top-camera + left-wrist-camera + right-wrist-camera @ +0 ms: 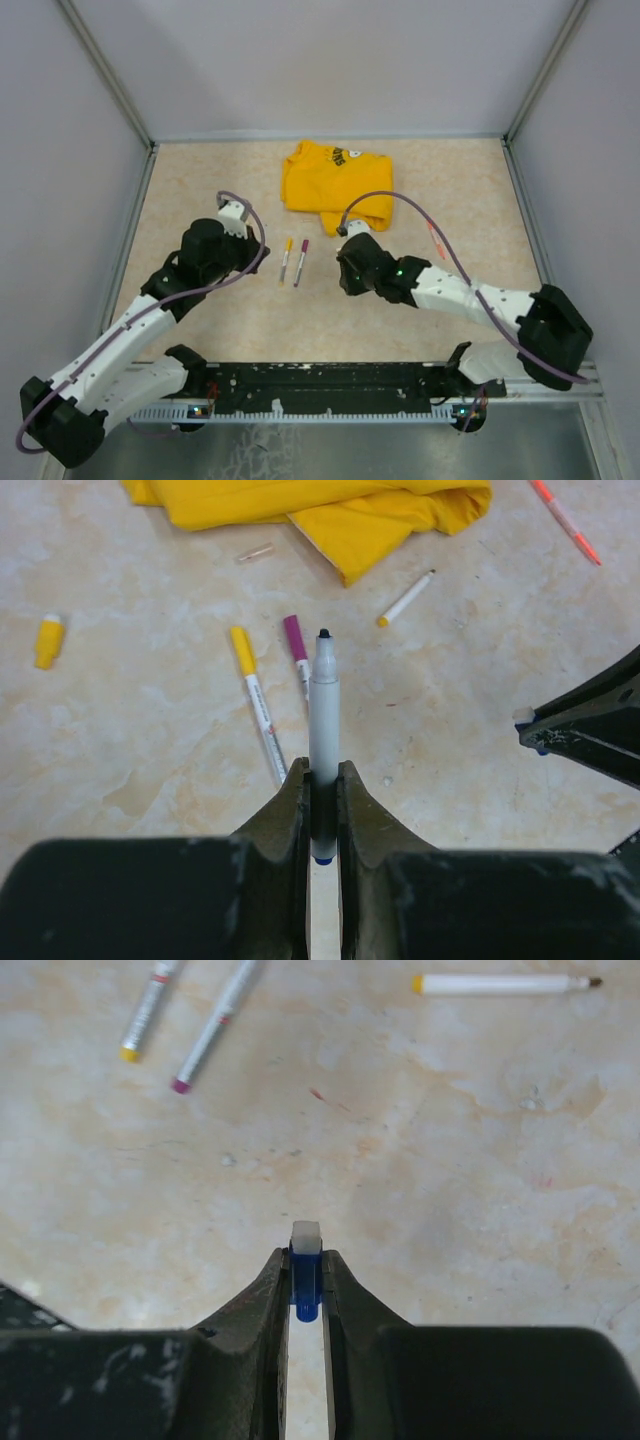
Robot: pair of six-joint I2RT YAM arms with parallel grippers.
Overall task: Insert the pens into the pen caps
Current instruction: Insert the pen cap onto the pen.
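My left gripper (pixel 322 770) is shut on a white-barrelled pen (pixel 323 700). The pen stands out ahead of the fingers with its dark tip bare and a blue end behind them. My right gripper (pixel 305 1255) is shut on a small blue pen cap (pixel 305 1282) with a white end. The right gripper's tip (pixel 530 730) shows at the right edge of the left wrist view, level with the pen and apart from it. On the table lie a yellow-capped pen (pixel 286 258), a magenta-capped pen (pixel 301 262) and an uncapped pen with a yellow end (pixel 407 598). A loose yellow cap (pixel 48 641) lies to the left.
A folded yellow T-shirt (pixel 335 185) lies at the back centre. An orange-red pen (pixel 436 240) lies right of it. A small pale cap (pixel 255 552) rests by the shirt's edge. Grey walls enclose the table on three sides, and a black rail (pixel 330 385) runs along the near edge.
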